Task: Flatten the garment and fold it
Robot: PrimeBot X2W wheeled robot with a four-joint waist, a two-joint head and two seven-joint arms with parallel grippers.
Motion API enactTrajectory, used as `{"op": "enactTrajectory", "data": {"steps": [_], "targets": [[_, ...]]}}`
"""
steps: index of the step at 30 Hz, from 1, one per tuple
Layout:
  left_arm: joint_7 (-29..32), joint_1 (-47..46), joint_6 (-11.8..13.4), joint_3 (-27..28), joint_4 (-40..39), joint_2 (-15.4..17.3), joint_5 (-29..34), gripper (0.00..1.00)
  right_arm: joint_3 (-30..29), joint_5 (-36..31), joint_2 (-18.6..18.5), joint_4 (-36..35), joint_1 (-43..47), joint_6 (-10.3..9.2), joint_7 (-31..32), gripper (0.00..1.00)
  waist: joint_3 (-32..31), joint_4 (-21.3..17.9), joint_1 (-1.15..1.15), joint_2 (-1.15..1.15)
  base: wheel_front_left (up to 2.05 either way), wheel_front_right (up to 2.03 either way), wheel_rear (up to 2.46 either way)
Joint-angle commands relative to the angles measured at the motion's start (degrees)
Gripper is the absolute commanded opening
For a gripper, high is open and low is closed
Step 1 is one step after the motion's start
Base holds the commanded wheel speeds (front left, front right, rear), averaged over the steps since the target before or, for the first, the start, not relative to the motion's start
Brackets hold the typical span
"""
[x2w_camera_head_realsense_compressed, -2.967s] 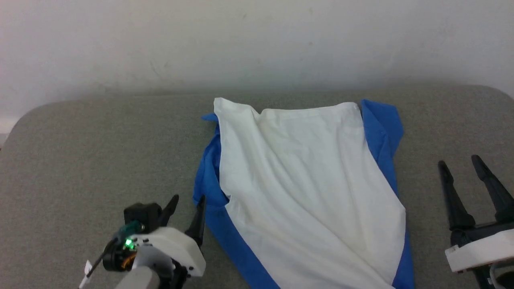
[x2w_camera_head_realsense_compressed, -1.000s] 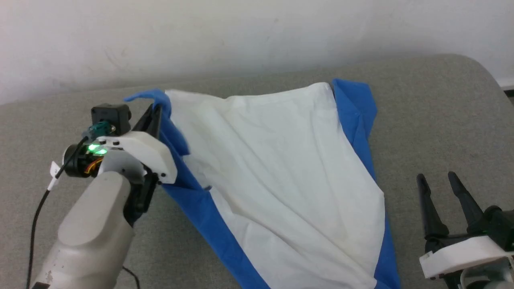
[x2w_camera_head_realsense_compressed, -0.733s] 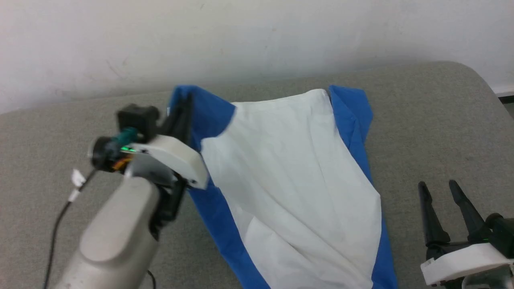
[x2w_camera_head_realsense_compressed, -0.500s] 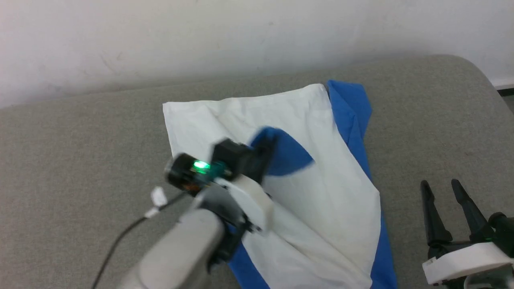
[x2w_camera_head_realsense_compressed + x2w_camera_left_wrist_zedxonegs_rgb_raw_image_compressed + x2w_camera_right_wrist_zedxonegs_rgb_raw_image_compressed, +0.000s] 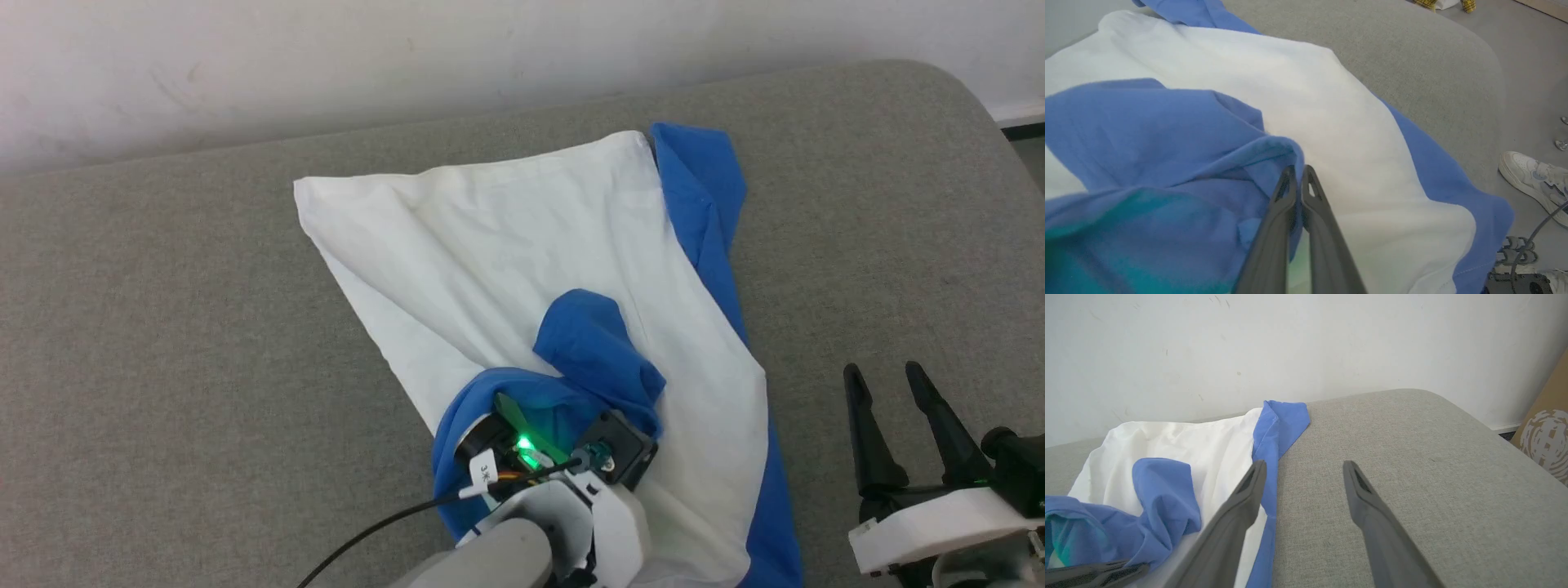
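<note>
Looks like the sleeve-tucking step of the fold, with flattening largely dealt with. Found spread on the grey cushion (image 5: 163,327): the garment (image 5: 506,237), a white T-shirt lying mostly flat with a few soft creases, far edge toward the wall, near end running past the bottom of the head view. Pinched tight in the left gripper (image 5: 1299,173), fingers pressed together with no gap: a bunch of the blue sleeve (image 5: 592,343), heaped over the white body in a loose mound rather than a flat panel. Hovering above bare cushion just beside the garment's right edge: the right gripper (image 5: 883,371), spread wide and holding nothing. Along that same edge, the other blue sleeve (image 5: 702,188), not yet folded in. Next, probably: lower the pinched cloth onto the white body, let go, then smooth the mound to leave a straight folded side. Calls for a low, slow release, for fear of dragging the soft cloth back with the fingers. After that, likely the same tuck on the right side with the idle gripper, then the lengthwise fold.
</note>
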Motion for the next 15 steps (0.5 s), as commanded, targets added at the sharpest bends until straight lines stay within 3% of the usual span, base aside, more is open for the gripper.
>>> {"op": "enactTrajectory", "data": {"steps": [1, 2, 3, 15], "targets": [[0.8, 0.6, -0.6, -0.8, 1.9, -0.1, 0.6, 0.67, 0.0, 0.6, -0.1, 0.4, -0.9, -0.12, -0.2, 1.0, 0.4, 0.1, 0.0, 0.01, 0.0, 0.0, 0.0], [1.1, 0.6, -0.8, -1.2, 2.8, -0.1, 0.6, 0.67, 0.1, 0.7, -0.2, 0.6, -1.0, -0.12, -0.1, 1.0, 0.5, 0.2, 0.0, 0.01, 0.0, 0.0, 0.0], [0.9, 0.5, -0.9, -1.2, 3.2, -0.2, 0.6, 1.0, 0.1, 0.7, -0.2, 0.8, -1.0, -0.12, -0.1, 1.0, 0.5, 0.5, 0.0, 0.01, 0.0, 0.0, 0.0], [-6.3, 0.1, -0.2, 0.8, 0.7, -0.9, -0.6, 1.0, -1.0, 0.6, -1.7, 1.2, -0.7, -0.12, 0.9, 1.0, -4.7, 4.3, 0.0, 0.01, 0.0, 0.0, 0.0]]}}
